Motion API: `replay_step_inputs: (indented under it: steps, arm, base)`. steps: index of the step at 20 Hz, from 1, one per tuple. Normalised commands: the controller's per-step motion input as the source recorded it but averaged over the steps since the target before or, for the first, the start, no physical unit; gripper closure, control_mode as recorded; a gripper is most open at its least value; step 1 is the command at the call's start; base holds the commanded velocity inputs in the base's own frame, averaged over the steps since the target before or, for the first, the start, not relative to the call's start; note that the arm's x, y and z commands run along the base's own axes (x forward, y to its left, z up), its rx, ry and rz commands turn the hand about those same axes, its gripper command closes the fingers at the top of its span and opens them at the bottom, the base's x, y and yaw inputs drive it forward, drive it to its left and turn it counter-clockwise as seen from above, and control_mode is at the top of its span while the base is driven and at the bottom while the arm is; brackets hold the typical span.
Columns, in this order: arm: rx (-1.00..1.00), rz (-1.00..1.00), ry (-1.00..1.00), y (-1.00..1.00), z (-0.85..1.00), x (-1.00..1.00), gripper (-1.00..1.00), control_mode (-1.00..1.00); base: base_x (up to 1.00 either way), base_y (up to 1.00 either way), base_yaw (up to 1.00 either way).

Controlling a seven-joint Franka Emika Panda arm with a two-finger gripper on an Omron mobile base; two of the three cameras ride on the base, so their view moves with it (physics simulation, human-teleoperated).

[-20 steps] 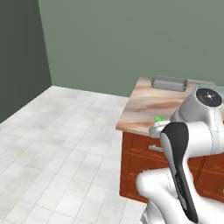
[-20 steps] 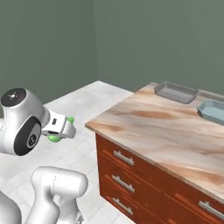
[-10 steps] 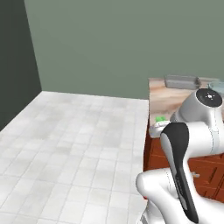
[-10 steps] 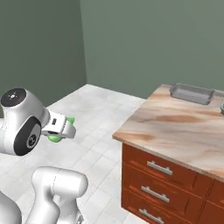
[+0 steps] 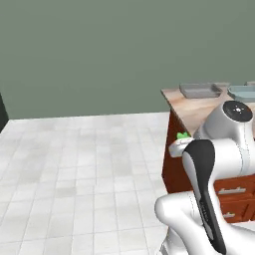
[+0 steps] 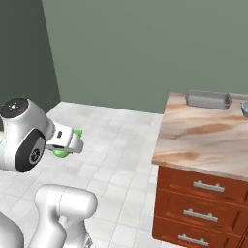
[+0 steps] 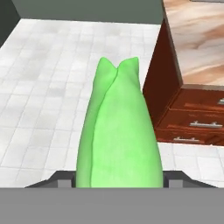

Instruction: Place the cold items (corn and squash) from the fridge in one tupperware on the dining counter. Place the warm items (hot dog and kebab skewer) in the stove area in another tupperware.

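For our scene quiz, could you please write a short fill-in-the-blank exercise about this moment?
1. The fingers hold a ___ vegetable.
2. The grey tray rests on the marbled ___.
3. The drawers below are all ___.
Missing: green; counter; closed.

Largely hidden behind the white hand in both base views: the green vegetable (image 6: pixel 62 153), with only slivers showing. Fingertips of the gripper (image 7: pixel 119 183) visible on either side of the vegetable in the hand view. Cropped at the right edge: another tupperware (image 5: pixel 243 91) and the dining counter (image 6: pixel 203 140).
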Motion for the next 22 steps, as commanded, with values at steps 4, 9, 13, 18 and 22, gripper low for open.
replay_step_inputs:
  steps: [4,9,13,18,22]
  arm:
    - [0.00,0.00,0.00,0.00,0.00,0.00,1.00,1.00]
    - [0.00,0.00,0.00,0.00,0.00,0.00,1.00,1.00]
    - [0.00,0.00,0.00,0.00,0.00,0.00,1.00,1.00]
    - [0.00,0.00,0.00,0.00,0.00,0.00,1.00,1.00]
    - [0.00,0.00,0.00,0.00,0.00,0.00,1.00,1.00]
  base:
    - [0.43,1.00,-0.41]
    - [0.77,1.00,-0.45]
    - [0.99,1.00,-0.51]
    - [1.00,1.00,-0.49]
    - [1.00,0.83,-0.57]
